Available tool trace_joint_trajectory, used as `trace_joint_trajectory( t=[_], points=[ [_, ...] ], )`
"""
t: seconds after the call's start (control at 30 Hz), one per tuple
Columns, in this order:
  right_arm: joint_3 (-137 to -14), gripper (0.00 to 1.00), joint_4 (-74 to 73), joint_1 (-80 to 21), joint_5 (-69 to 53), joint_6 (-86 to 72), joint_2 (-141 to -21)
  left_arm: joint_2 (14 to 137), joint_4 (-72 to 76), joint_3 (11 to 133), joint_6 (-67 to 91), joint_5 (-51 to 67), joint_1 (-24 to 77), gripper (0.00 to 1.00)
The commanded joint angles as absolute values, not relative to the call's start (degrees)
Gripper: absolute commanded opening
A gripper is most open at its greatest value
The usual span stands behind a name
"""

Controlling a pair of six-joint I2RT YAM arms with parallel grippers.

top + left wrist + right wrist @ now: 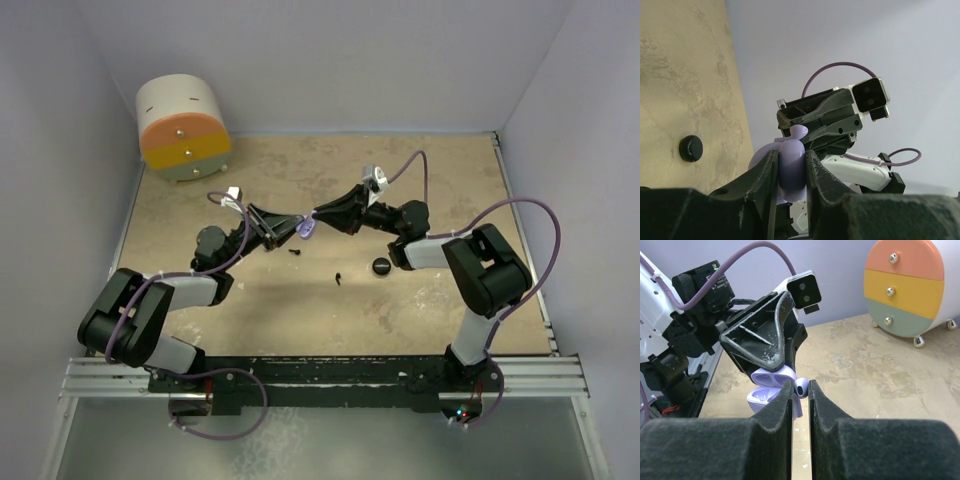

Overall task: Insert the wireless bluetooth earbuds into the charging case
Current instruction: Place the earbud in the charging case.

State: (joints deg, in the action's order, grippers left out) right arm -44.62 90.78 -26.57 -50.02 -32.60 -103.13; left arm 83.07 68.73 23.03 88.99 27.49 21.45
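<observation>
1. At the tips of my right gripper [800,396], closed tight, I pinch one lavender earbud [801,387].
2. Just beyond, my left gripper [285,228] is clamped on the lavender charging case [762,392], which looks open and faces the bud head-on.
3. I cannot see the case's sockets. Farther off, black earbuds [295,252] lie on the table [450,200].
</observation>
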Motion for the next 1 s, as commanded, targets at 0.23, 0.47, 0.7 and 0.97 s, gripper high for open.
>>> trace_joint_trajectory(
  t=[0.23,0.47,0.7,0.97],
  points=[
    [-45.8,0.0,136.7,-26.3,-49.0,-32.2,-102.1,84.1,72.9,23.9,89.1,27.4,21.5,0.0],
    [-46.0,0.0,136.7,-26.4,-49.1,-32.3,-101.8,85.4,73.9,23.8,89.5,27.4,21.5,0.0],
    [-46.2,0.0,136.7,-26.5,-49.6,-32.6,-102.1,86.7,75.1,24.3,90.2,27.3,21.6,0.0],
    [-46.4,0.0,136.8,-26.9,-49.9,-32.7,-102.5,88.5,77.6,25.1,91.7,27.1,22.0,0.0]
  ],
)
